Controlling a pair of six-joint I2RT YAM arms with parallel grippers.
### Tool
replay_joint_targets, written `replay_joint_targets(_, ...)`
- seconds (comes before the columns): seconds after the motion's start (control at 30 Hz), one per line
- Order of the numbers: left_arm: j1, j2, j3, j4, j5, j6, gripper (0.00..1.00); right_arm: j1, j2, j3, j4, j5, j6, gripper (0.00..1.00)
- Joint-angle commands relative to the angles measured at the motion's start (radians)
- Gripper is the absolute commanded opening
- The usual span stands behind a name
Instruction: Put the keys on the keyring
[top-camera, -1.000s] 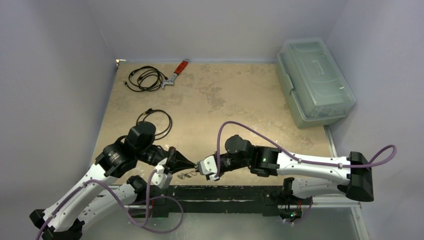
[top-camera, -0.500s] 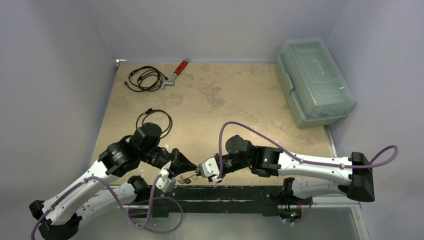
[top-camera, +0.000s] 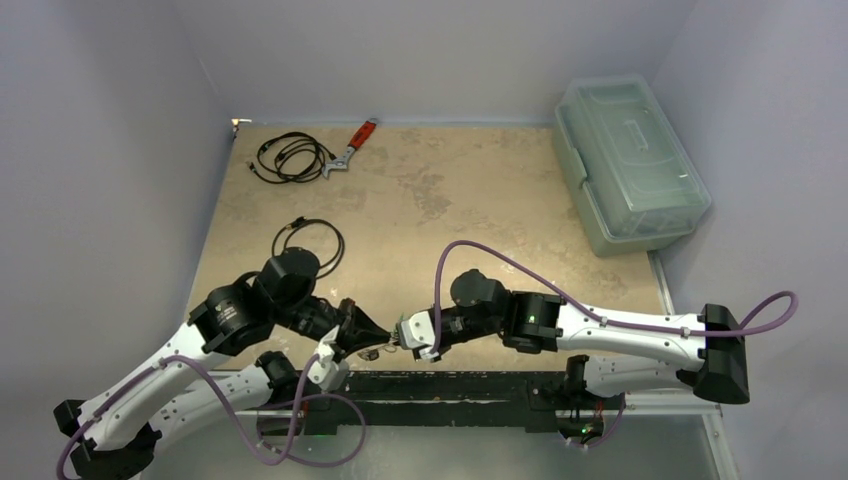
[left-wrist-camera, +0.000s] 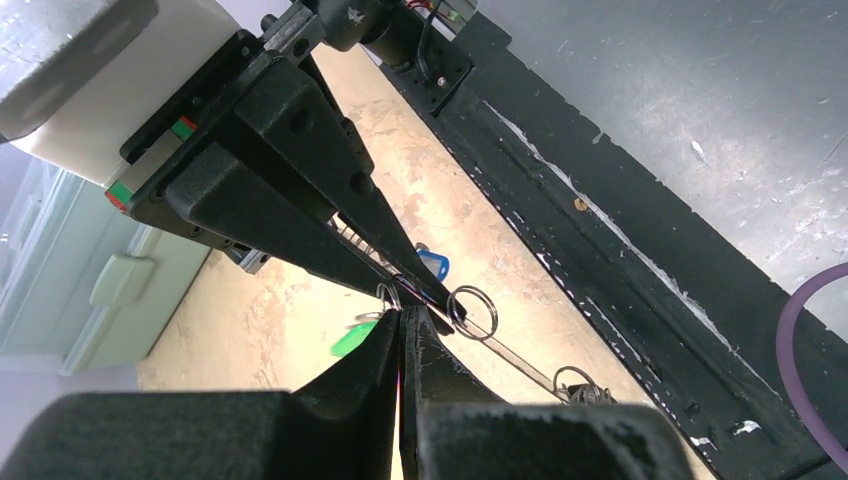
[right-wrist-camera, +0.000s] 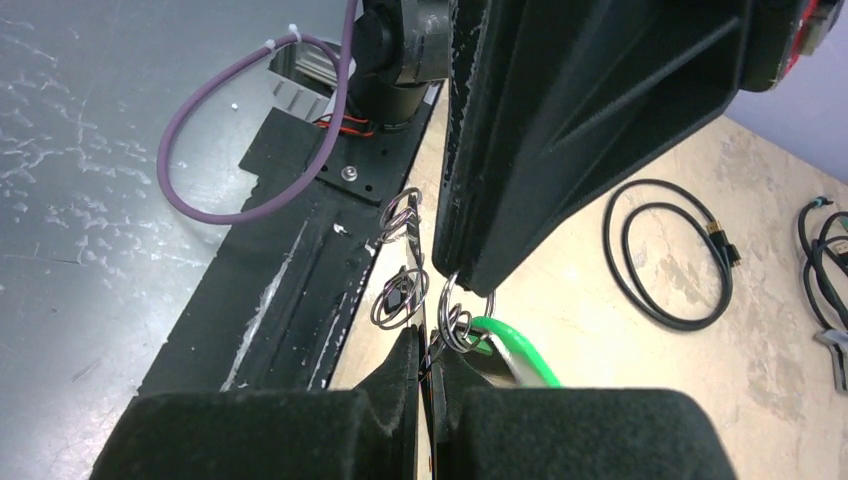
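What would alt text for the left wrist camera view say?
Two shut end effectors meet at the thin keyring: the left end effector from below, the right end effector from above. A green tag and a blue tag show beneath.

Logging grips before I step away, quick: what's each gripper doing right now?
Left gripper: closed, apparently on the small ring of the green-tagged key.
Right gripper: closed, seemingly pinching the keyring wire.

Inside a robotics lab's test cell, a left arm (top-camera: 140, 390) and right arm (top-camera: 620, 335) stood bolted to a black rail (top-camera: 450, 385) at a tan table (top-camera: 480, 190) boxed by plain grey walls (top-camera: 430, 50). A wrench (top-camera: 352, 147), cables (top-camera: 290, 157) and a plastic box (top-camera: 630, 160) lay well beyond the left gripper (top-camera: 378, 334).
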Motion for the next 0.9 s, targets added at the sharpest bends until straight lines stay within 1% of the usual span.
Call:
replay_joint_targets(0.0,-0.013,-0.022,0.039,-0.030,0.015,0.006,0.00,0.000,-0.039,0.039,0.049,0.042,0.009,0.00)
replay_joint_targets(0.3,-0.014,-0.049,0.025,-0.040,0.013,-0.023,0.00,0.000,-0.049,0.043,0.051,0.028,0.003,0.00)
replay_joint_targets(0.43,-0.013,-0.054,0.012,-0.006,-0.001,-0.034,0.00,0.000,-0.043,0.051,0.027,0.024,-0.012,0.00)
replay_joint_targets(0.5,-0.013,-0.062,0.010,0.013,-0.029,-0.033,0.00,0.001,-0.036,0.050,0.021,0.030,-0.008,0.00)
replay_joint_targets(0.6,-0.013,-0.094,-0.010,0.054,-0.122,-0.030,0.00,0.001,-0.023,0.039,0.023,0.024,0.015,0.00)
replay_joint_targets(0.67,-0.013,-0.113,-0.024,0.061,-0.155,-0.019,0.00,0.001,-0.012,0.029,0.025,0.007,0.037,0.00)
replay_joint_targets(0.87,-0.028,-0.110,-0.032,0.038,-0.150,0.039,0.00,0.003,0.002,0.028,0.008,-0.026,0.064,0.00)
